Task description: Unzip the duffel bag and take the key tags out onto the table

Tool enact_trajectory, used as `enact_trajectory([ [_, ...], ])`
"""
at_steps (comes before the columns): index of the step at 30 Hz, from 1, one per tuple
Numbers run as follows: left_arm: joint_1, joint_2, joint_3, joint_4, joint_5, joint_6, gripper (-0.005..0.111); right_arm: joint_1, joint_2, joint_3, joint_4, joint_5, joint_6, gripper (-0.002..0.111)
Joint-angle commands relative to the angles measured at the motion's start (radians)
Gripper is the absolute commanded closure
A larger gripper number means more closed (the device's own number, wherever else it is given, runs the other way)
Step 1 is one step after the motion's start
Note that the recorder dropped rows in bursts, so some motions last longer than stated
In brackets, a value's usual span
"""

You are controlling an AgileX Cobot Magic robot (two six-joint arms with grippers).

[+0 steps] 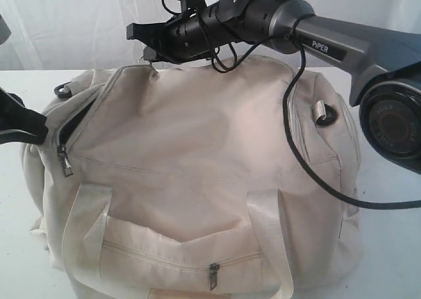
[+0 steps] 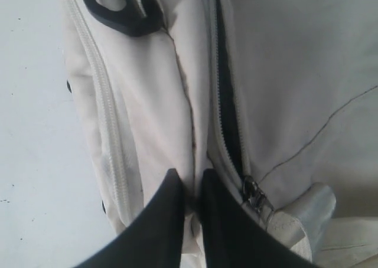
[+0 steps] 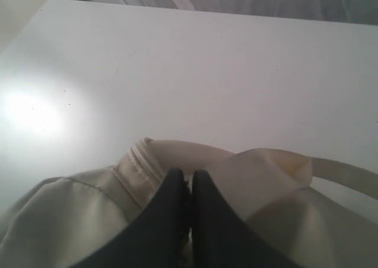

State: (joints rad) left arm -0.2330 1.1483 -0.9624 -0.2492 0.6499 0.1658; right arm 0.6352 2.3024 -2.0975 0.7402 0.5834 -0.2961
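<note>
Duffel bag [image 1: 197, 154] sits centre on white table [image 1: 395, 246], front pocket [image 1: 184, 259] zipped shut on near side. Main zipper [image 1: 75, 124] parted a little at left end, dark gap showing, slider [image 1: 64, 162] hanging just below. Left gripper [image 2: 189, 175] clenched on fabric fold at bag's left end, just beside that gap. Right gripper [image 3: 184, 175] reaches across far top edge, tips pinched tight on a zipper pull.
</note>
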Motion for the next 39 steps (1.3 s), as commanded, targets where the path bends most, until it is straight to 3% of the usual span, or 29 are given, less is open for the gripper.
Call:
enact_trajectory([
  [1,0.0,-0.022,0.006,0.003,0.065,-0.005,0.107,-0.039,-0.029,-0.006,-0.038,-0.023,-0.006,0.108],
  [13,0.0,-0.022,0.004,0.008,0.003,-0.005,0.104,-0.037,-0.05,-0.006,-0.014,0.056,-0.014,0.108],
  [21,0.0,-0.022,-0.104,0.004,0.048,0.021,0.05,-0.037,-0.05,-0.006,-0.011,0.083,-0.014,0.108],
  [24,0.0,-0.022,-0.142,0.004,-0.008,0.021,0.041,-0.037,-0.05,-0.006,-0.011,0.1,-0.014,0.108],
  [29,0.0,0.023,-0.19,-0.03,-0.15,0.021,0.04,-0.037,-0.05,-0.006,0.018,0.115,-0.019,0.108],
  [33,0.0,0.19,-0.262,-0.055,-0.166,0.031,0.04,-0.037,-0.05,-0.006,0.037,0.124,-0.019,0.108],
  [39,-0.001,0.455,-0.407,-0.392,-0.148,0.447,0.04,-0.037,-0.05,-0.006,0.052,0.126,-0.019,0.108],
])
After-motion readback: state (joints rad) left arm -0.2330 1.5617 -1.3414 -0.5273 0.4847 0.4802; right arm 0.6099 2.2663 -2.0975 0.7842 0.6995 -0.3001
